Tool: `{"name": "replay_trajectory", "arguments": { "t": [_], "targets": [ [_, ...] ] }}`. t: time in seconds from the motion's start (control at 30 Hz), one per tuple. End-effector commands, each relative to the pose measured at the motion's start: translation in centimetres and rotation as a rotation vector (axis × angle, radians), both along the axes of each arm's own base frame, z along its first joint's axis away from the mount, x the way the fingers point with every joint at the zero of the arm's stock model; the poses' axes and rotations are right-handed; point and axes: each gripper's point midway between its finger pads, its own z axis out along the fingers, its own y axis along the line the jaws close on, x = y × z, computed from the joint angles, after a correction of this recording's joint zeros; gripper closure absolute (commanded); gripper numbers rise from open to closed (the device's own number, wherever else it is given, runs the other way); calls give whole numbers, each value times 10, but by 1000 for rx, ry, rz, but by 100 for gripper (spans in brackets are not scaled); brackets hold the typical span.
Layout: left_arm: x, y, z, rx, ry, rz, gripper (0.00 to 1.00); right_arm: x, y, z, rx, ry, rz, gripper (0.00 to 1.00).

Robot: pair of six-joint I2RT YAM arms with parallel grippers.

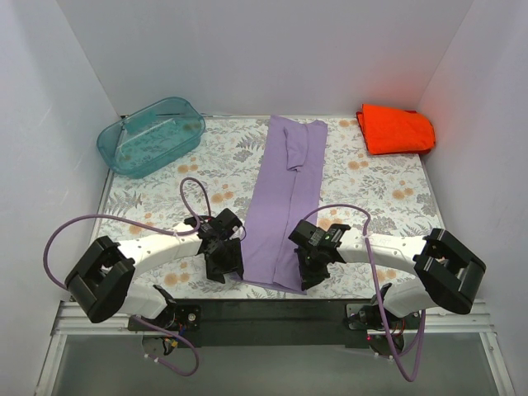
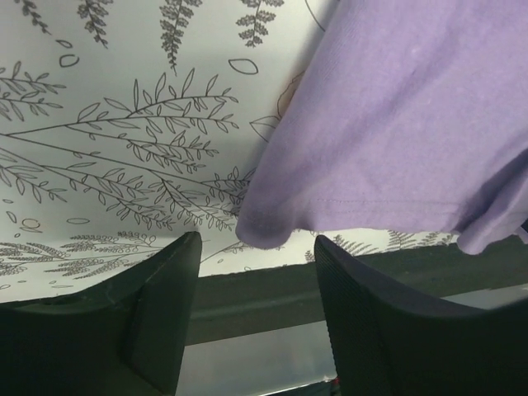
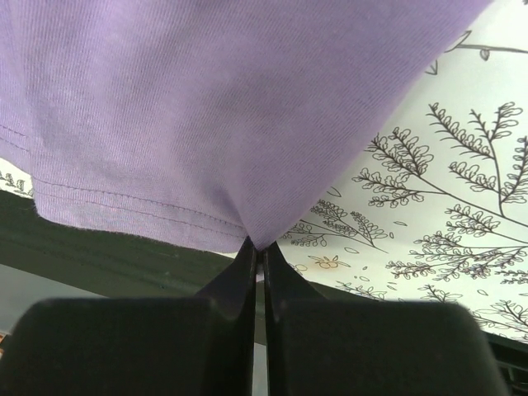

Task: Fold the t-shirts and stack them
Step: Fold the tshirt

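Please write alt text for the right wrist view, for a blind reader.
The shut right gripper pinches the hem of the lavender t-shirt, which fills most of the frame. A leaf-printed tablecloth shows on the right.

Teal translucent tub (image 1: pixel 151 136) sat at the desk's (image 1: pixel 379 190) far-left corner, upright, open side up, turned at an angle to the back wall (image 1: pixel 247 49). The leaf print showed through its plastic. Desk surface was white with grey fern and leaf line-art plus small orange flowers. Plain white walls closed the left, back and right sides. Black rail (image 1: pixel 272 315) ran along the near edge.
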Motion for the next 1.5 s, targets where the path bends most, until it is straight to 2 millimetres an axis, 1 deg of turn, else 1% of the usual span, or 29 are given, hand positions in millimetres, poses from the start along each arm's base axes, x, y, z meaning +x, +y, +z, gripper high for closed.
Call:
{"name": "replay_trajectory", "arguments": {
  "t": [0.0,0.1,0.17,0.37,0.5,0.63,0.67,0.7,0.77,0.8,0.87,0.9,0.97,1.0,1.07,1.17,1.23,1.27,1.3,1.33,1.37,1.4,1.47],
  "targets": [
    [11,-8,3,2,-34,-1,47,-2,-10,-4,-42,-7,20,99],
    [11,-7,0,19,-33,0,52,-1,-9,-3,-38,-9,27,99],
    [11,-6,0,28,-36,2,52,-1,-9,-4,-37,-9,30,99],
    [27,-5,11,44,-114,27,51,-1,-8,-4,-35,-6,37,99],
    [30,-4,6,71,-108,17,51,-2,-8,-4,-35,-5,39,99],
    [25,-5,-2,80,-70,-9,55,-2,-8,-4,-35,-5,39,99],
    [22,-4,-4,82,-58,-17,56,-2,-8,-4,-34,-5,38,99],
    [19,-3,-6,83,-45,-22,63,-1,-7,-5,-34,-5,38,99],
    [14,0,-10,87,-30,-24,69,-1,-7,-5,-36,-4,41,99],
    [12,1,-10,82,-25,-26,74,-2,-7,-5,-37,0,42,99],
    [8,2,-12,83,-13,-29,80,-1,-6,-6,-38,1,47,99],
    [4,3,-12,78,-2,-29,86,-1,-6,-5,-37,2,49,99],
    [1,3,-11,68,3,-31,97,-1,-4,-4,-29,-2,57,99],
    [0,3,-8,58,-2,-26,100,-1,-3,-2,-20,1,67,99],
    [-7,0,-3,40,11,-25,100,0,4,4,9,-4,113,99],
    [-22,-2,9,5,29,-36,100,-8,11,19,62,34,163,99],
    [-34,1,17,-7,38,-39,100,-20,11,29,92,59,212,99],
    [-44,-1,20,-17,47,-59,100,-26,8,31,88,79,222,99],
    [-50,-2,23,-23,60,-40,100,-37,7,32,94,102,244,99],
    [-58,0,23,-26,73,-41,100,-42,7,37,115,102,255,99],
    [-68,-4,29,-63,77,-64,100,-49,6,38,124,120,266,99],
    [-73,-6,31,-79,88,-47,100,-63,4,38,135,158,294,99],
    [-80,-8,36,-117,96,-57,100,-71,2,42,148,164,303,99]
  ]
}}
